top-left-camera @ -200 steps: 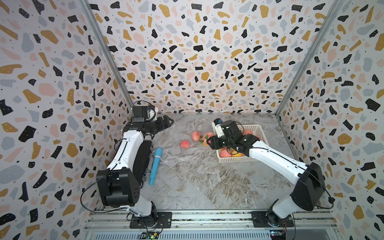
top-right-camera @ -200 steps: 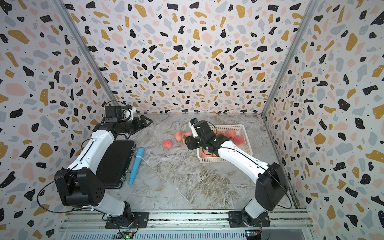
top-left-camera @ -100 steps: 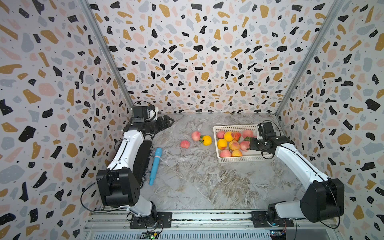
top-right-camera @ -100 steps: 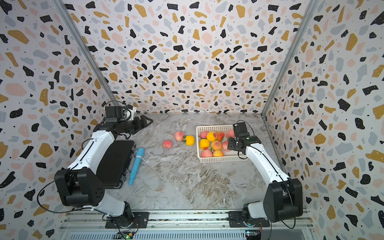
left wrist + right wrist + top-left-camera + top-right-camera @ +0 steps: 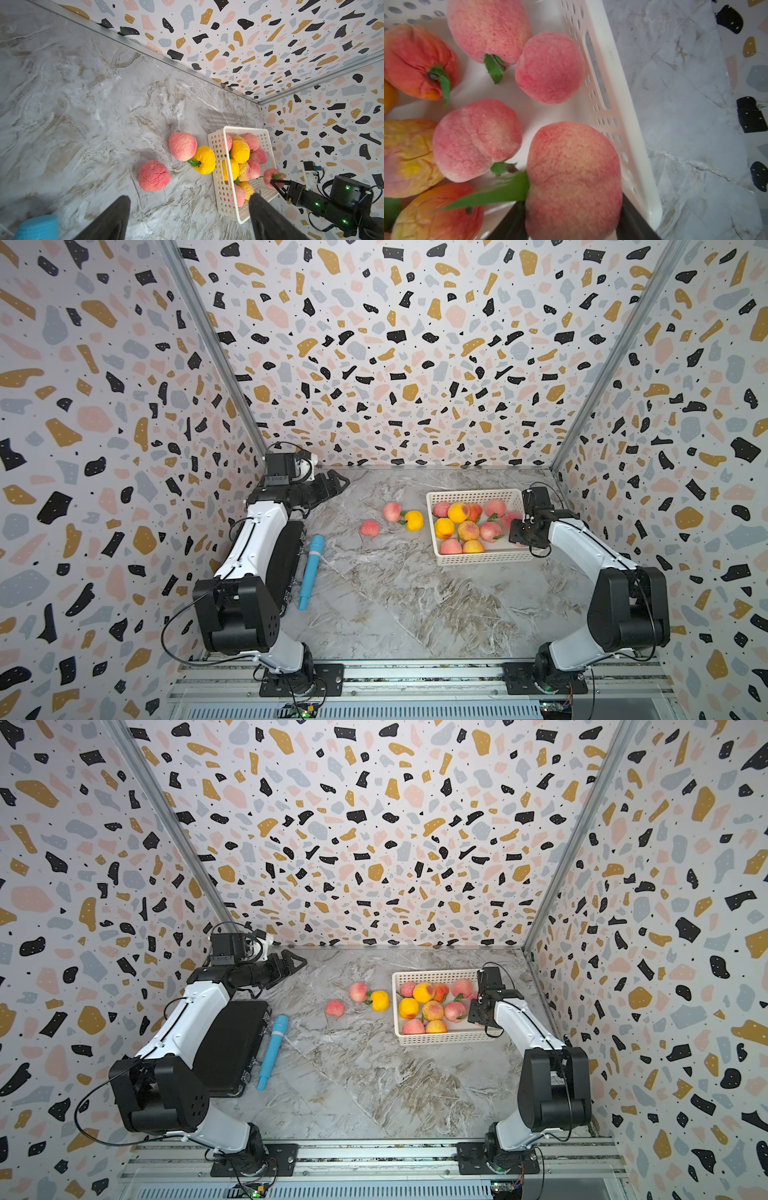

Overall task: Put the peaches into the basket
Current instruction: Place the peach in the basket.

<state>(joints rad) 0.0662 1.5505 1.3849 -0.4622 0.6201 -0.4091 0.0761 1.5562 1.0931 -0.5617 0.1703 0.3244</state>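
My right gripper (image 5: 573,220) is shut on a pink-red peach (image 5: 574,176) with a green leaf. It holds the fruit just above the right end of the white basket (image 5: 482,559), as the left wrist view shows at the held peach (image 5: 272,178). Several peaches lie in the basket. Three more peaches rest on the marble left of it: a pink one (image 5: 369,527), another pink one (image 5: 392,512) and a yellow one (image 5: 414,520). My left gripper (image 5: 338,481) hovers open and empty at the back left, well away from them.
A blue cylindrical tool (image 5: 311,572) lies on the floor beside a flat black box (image 5: 286,564) under the left arm. The patterned walls close in on three sides, and the basket's right end stands close to the right wall.
The right arm has swung with its peach from the basket's left edge across to its right end. The left arm has barely moved.
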